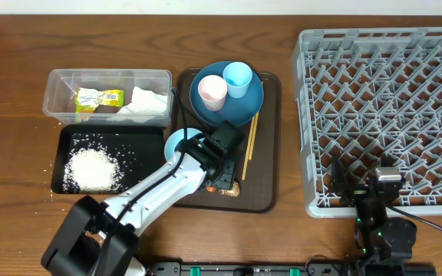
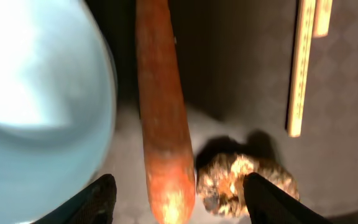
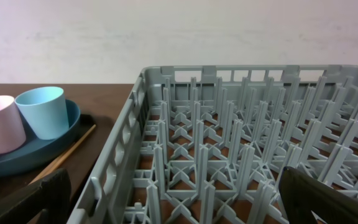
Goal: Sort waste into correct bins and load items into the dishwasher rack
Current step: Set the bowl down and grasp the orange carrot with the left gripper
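My left gripper (image 1: 219, 172) is low over the brown serving tray and open. In the left wrist view its fingers (image 2: 98, 200) straddle the near end of the orange carrot stick (image 2: 165, 118) and the brown food lump (image 2: 244, 183), touching neither. The light blue bowl (image 2: 36, 106) is just to their left. Pink cup (image 1: 212, 92) and blue cup (image 1: 237, 78) stand on the blue plate (image 1: 248, 106), with the chopsticks (image 1: 249, 142) beside it. My right gripper (image 3: 179, 208) is open and empty at the near edge of the dishwasher rack (image 1: 390, 100).
The clear tub (image 1: 56, 84) holds the yellow-green wrapper (image 1: 98, 100) and white napkin (image 1: 148, 103). The black tray (image 1: 148, 136) holds rice (image 1: 92, 169). The serving tray (image 1: 271, 146) lies between the bins and the rack. No rice grains lie on the table left of the black tray.
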Controlling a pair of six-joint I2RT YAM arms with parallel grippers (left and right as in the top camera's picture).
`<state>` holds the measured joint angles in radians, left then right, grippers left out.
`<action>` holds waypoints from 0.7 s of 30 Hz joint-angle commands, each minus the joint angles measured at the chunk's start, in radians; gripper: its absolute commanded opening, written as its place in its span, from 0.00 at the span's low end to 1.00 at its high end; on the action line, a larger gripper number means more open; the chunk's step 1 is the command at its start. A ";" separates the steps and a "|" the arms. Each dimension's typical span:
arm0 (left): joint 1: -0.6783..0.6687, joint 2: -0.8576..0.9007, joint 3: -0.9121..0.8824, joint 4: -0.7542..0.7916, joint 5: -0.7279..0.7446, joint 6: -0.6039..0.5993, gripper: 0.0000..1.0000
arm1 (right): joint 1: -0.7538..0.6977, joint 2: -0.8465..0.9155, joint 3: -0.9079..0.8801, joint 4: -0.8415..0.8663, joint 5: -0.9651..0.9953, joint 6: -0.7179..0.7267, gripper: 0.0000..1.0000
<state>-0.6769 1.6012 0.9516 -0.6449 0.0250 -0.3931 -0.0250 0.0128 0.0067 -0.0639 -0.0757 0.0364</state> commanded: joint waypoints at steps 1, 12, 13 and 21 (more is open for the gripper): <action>0.000 0.013 0.022 0.014 -0.045 0.000 0.67 | 0.000 -0.002 -0.001 -0.004 -0.003 -0.016 0.99; 0.000 0.024 0.021 0.051 -0.064 0.018 0.66 | 0.000 -0.002 -0.001 -0.004 -0.003 -0.016 0.99; 0.001 0.028 0.021 0.057 -0.068 0.019 0.66 | 0.000 -0.002 -0.001 -0.004 -0.003 -0.016 0.99; 0.040 0.043 0.021 0.077 -0.067 0.032 0.67 | 0.000 -0.002 -0.001 -0.004 -0.003 -0.016 0.99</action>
<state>-0.6605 1.6329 0.9520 -0.5739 -0.0116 -0.3843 -0.0250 0.0128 0.0067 -0.0639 -0.0757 0.0364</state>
